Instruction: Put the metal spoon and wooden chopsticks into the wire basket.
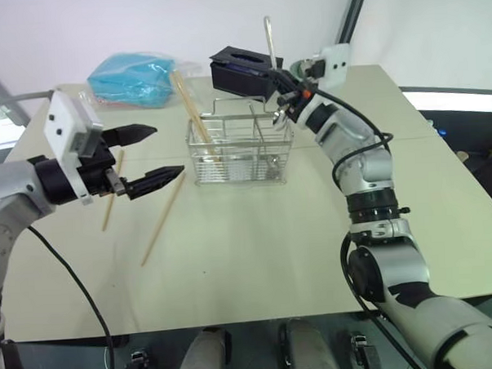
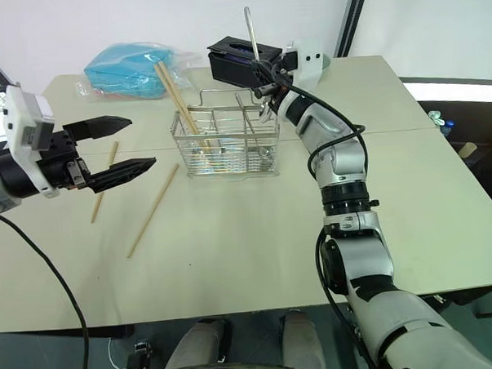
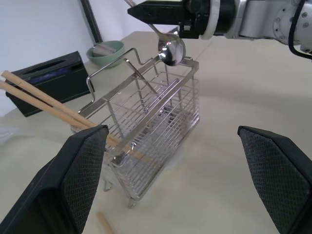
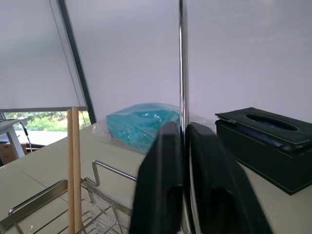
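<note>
- Spoon first: we see the metal spoon (image 1: 268, 38) held upright over the far right end of the wire basket (image 1: 241, 149), handle pointing up, and its round bowl just above the basket's top rim in the left wrist view.
- Our right claw (image 1: 280, 94) pinches the spoon's thin handle between its two black fingers; in the right wrist view the fingers (image 4: 161, 190) press in on the shiny shaft from both sides.
- Two wooden chopsticks (image 1: 192, 113) already stand in the basket's left compartment, leaning up and out toward the far left.
- Two more chopsticks (image 1: 163, 218) lie loose on the worktop (image 1: 257, 257) to the left of the basket, one longer stick nearer the basket, the other partly hidden behind our left claw.
- Our left claw (image 1: 145, 156) hovers above those loose sticks with its fingers spread wide, holding nothing.
- The basket sits upright on the worktop, near the middle.
- Behind the basket stands a black tissue box (image 1: 239, 74), and to its left a teal bag (image 1: 133, 77) in clear wrap.
- In the left wrist view we also make out a pale green bowl (image 3: 105, 51) beyond the box.
</note>
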Available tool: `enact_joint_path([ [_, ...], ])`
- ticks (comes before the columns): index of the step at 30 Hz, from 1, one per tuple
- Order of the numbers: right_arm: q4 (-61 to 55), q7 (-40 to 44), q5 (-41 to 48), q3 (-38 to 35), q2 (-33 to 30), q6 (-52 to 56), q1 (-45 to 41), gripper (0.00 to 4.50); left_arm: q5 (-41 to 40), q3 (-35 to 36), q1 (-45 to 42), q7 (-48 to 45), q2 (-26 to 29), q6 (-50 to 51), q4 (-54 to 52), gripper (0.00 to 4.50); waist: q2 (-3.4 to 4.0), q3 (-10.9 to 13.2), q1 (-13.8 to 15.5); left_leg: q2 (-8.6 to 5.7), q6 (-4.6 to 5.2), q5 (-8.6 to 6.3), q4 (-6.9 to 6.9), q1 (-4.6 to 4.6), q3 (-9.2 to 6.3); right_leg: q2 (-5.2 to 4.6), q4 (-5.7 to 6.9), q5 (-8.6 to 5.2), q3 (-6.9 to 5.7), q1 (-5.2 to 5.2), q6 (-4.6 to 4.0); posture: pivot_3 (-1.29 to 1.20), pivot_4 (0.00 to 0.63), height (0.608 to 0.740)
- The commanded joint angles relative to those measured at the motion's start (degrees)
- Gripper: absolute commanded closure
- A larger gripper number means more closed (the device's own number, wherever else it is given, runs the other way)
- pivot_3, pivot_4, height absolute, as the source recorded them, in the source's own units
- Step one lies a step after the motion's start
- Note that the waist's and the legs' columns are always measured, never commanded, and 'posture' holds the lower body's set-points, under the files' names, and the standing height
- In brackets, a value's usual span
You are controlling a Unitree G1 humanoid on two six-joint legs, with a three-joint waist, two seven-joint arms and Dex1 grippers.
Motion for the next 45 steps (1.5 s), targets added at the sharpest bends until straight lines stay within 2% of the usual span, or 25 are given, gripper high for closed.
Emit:
enact_joint_path([
  [1,-0.7,-0.1,0.1,-0.5,0.4,-2.5,-0.9,2.59,-0.9,2.4,-0.2,0.7,0.1,-0.3,-1.6,0.00,0.00,0.0,0.0,0.00,0.00,0.00,0.03,0.00,0.00,0.00,0.16,0.00,0.00,0.00,-0.01,0.00,0.150,0.654],
  [6,-2.1,-2.3,0.6,-2.1,-1.0,-1.6,-0.7,0.16,-0.9,2.3,-0.4,0.8,-0.1,-0.6,-1.0,0.00,0.08,0.0,0.0,0.00,-0.02,0.01,0.04,0.00,-0.04,0.01,0.26,-0.01,0.01,-0.01,-0.02,0.00,0.150,0.654],
  [10,-7.9,0.4,2.8,-2.4,-4.8,2.7,-0.2,0.16,-0.8,2.4,-1.5,1.7,-0.6,-0.7,1.3,0.00,0.07,0.0,0.1,0.00,-0.02,0.02,0.04,0.00,-0.03,0.01,0.25,-0.01,0.01,0.00,-0.02,0.00,0.150,0.654],
  [15,-20.8,11.6,11.8,-3.2,-14.7,13.5,0.4,0.16,-0.1,5.3,-7.1,10.2,-3.9,0.9,10.5,0.00,-0.07,0.0,0.3,-0.01,-0.02,0.01,0.02,-0.03,-0.07,0.01,0.24,-0.02,-0.01,0.01,-0.01,0.00,0.150,0.654],
  [20,-33.7,24.7,20.8,-2.5,-26.4,22.0,4.6,0.16,6.6,4.6,-14.0,21.7,-4.9,3.8,23.5,0.00,-0.15,-0.1,0.2,0.00,-0.01,0.01,-0.01,0.00,-0.07,0.02,0.18,-0.03,-0.02,0.13,0.02,0.00,0.150,0.654],
  [23,-40.0,29.2,22.9,-1.4,-31.2,24.0,9.1,0.16,12.1,0.1,-17.7,25.3,-3.5,8.1,32.2,0.00,-0.27,-0.1,0.2,-0.01,-0.01,0.01,-0.01,0.07,-0.05,0.02,0.11,-0.05,-0.03,0.20,0.05,0.00,0.150,0.654],
  [27,-46.1,28.4,25.9,-1.7,-32.6,27.0,16.0,0.16,19.5,-7.5,-23.3,25.8,-2.6,13.1,44.8,0.00,-0.42,-0.1,0.4,0.00,-0.01,0.01,0.02,0.15,-0.01,0.00,0.09,-0.05,-0.01,0.24,0.07,0.00,0.150,0.654],
  [32,-52.8,23.7,27.4,-2.3,-31.7,28.4,23.2,0.16,24.9,-13.5,-26.2,23.7,-7.0,12.6,53.7,0.00,-0.46,-0.2,0.7,-0.01,-0.02,0.01,0.00,0.05,-0.05,-0.08,0.09,-0.04,-0.01,0.16,0.07,0.00,0.150,0.654],
  [38,-58.3,17.8,33.3,-4.4,-31.6,31.9,27.9,0.16,30.3,-16.6,-29.8,22.0,-11.6,9.9,65.0,0.00,-0.68,-0.2,0.9,-0.04,-0.03,0.01,0.03,-0.08,-0.07,-0.16,-0.07,-0.04,-0.02,0.13,0.07,0.00,0.150,0.654],
  [45,-61.2,16.5,38.8,-7.3,-34.3,32.7,31.2,0.16,36.5,-19.0,-35.6,20.4,-16.1,3.4,80.6,0.00,-0.68,-0.2,0.9,-0.03,-0.03,0.01,0.00,-0.06,-0.05,-0.18,-0.24,-0.02,-0.06,0.19,0.10,0.00,0.150,0.654],
])
